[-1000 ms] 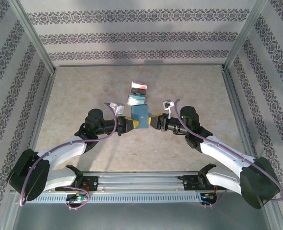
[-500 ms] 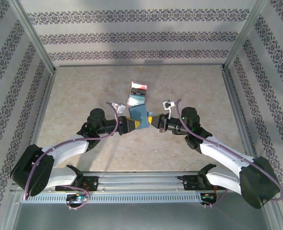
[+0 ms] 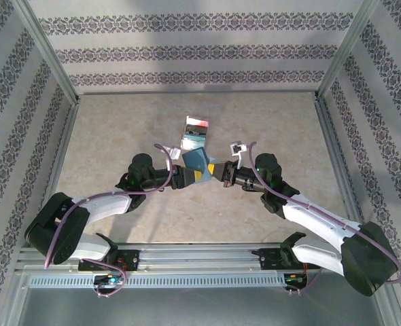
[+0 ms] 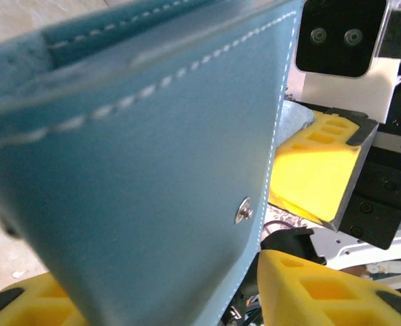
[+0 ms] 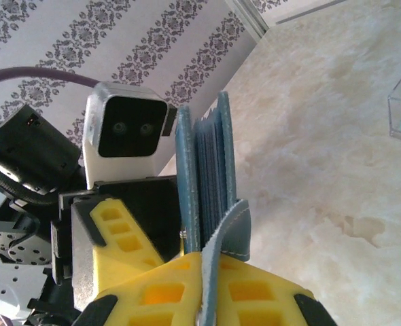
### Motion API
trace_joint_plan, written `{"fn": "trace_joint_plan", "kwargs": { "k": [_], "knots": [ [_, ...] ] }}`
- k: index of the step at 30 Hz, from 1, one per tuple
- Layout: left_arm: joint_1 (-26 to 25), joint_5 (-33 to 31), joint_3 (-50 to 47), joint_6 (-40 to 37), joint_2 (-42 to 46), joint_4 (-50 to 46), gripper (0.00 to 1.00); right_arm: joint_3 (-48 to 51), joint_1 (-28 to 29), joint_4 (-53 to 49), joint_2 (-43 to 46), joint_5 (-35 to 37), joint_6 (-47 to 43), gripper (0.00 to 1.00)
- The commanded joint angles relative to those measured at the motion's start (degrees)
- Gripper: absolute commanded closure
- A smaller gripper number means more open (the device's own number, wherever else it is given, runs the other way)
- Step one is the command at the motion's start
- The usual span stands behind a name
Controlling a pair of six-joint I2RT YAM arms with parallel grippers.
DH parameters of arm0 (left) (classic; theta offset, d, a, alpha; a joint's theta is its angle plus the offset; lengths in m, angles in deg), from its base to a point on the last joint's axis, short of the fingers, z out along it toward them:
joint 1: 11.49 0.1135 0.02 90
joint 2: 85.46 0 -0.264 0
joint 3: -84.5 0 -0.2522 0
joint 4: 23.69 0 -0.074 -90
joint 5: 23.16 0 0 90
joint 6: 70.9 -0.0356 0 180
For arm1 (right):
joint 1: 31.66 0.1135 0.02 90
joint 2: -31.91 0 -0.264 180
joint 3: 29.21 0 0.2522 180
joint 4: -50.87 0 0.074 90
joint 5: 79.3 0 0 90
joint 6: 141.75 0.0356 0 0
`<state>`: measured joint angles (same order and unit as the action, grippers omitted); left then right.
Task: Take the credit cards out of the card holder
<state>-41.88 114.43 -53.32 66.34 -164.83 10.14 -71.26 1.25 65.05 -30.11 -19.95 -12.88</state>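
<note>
- Patterned grey-striped walls (image 3: 200, 51) ring a pale marbled tabletop (image 3: 119, 156), and my two arms meet over its middle.
- The slate-blue card holder (image 3: 199, 161) hangs between the tools, lifted off the tabletop and tilted.
- My right tool (image 5: 207, 272) is clenched on the card holder's lower flap. The yellow fingers pinch the soft edge, and the rest stands up past them.
- My left tool (image 3: 187, 176) has its fingers apart, with the stitched panel and its snap stud right in front of the wrist camera. Whether the pads bear on the panel I cannot tell.
- Credit cards lie in a clear box on the tabletop just beyond the card holder: a red-and-white card (image 3: 196, 125) farther off and a teal-green card (image 3: 191, 141) nearer.
- From the right wrist I see thin dark leaves packed between the two panels. I cannot say whether they are cards or pocket layers.
- I judge the step in hand to be a fresh grasp with the left tool while the right one anchors the holder.
- To do it well, I would leave the right grasp firm and steady, so the soft flap does not twist or slip out.
- The left fingers should come at the open edge and take one leaf only, not the whole panel.
- Any pull should run straight along the pocket, away from the fold. A sideways tug would likely drag the holder out of the right tool.
- A freed card belongs with the cards already in the clear box, well apart from the arms.
</note>
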Motion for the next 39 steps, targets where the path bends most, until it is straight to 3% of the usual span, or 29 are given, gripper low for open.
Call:
{"fn": "trace_joint_plan", "kwargs": {
  "k": [1, 3, 7, 9, 15, 20, 25, 35, 39],
  "knots": [
    [-0.6, 2.2, 0.8, 2.8, -0.8, 9.5, 0.67, -0.6, 0.9, 0.7, 0.2, 1.0, -0.5, 1.00],
    [-0.5, 2.4, 0.8, 3.0, -1.0, 10.2, 0.77, -0.6, 0.8, 0.6, 0.7, 1.2, -0.6, 1.00],
    [-0.6, 2.2, 0.8, 2.9, -0.7, 10.4, 0.87, -0.6, 0.8, -0.2, 1.5, 1.8, -1.0, 1.00],
    [-0.5, 3.4, 0.6, 2.1, 0.6, 10.8, 1.00, 0.0, -0.6, -2.4, 4.2, 2.4, -2.0, 1.00],
    [1.0, 6.2, -0.2, -0.3, 5.2, 9.0, 1.00, 2.4, -2.8, -1.2, 8.3, -1.5, -1.8, 0.62],
    [1.0, 8.1, 0.1, -1.8, 7.4, 7.3, 1.00, 1.8, -2.8, 0.2, 8.8, -6.8, -2.0, 0.45],
    [1.0, 9.2, 0.2, -2.5, 8.8, 5.8, 1.00, 0.7, -2.8, 2.6, 8.0, -10.4, -1.6, 0.46],
    [1.0, 12.0, 0.3, -3.2, 9.6, 5.2, 1.00, -1.0, -2.7, 4.7, 5.1, -12.9, -1.1, 0.68],
    [1.0, 12.4, 0.3, -3.5, 9.7, 4.7, 1.00, -1.1, -2.7, 5.2, 5.3, -12.6, -0.9, 0.70]
  ]
}}
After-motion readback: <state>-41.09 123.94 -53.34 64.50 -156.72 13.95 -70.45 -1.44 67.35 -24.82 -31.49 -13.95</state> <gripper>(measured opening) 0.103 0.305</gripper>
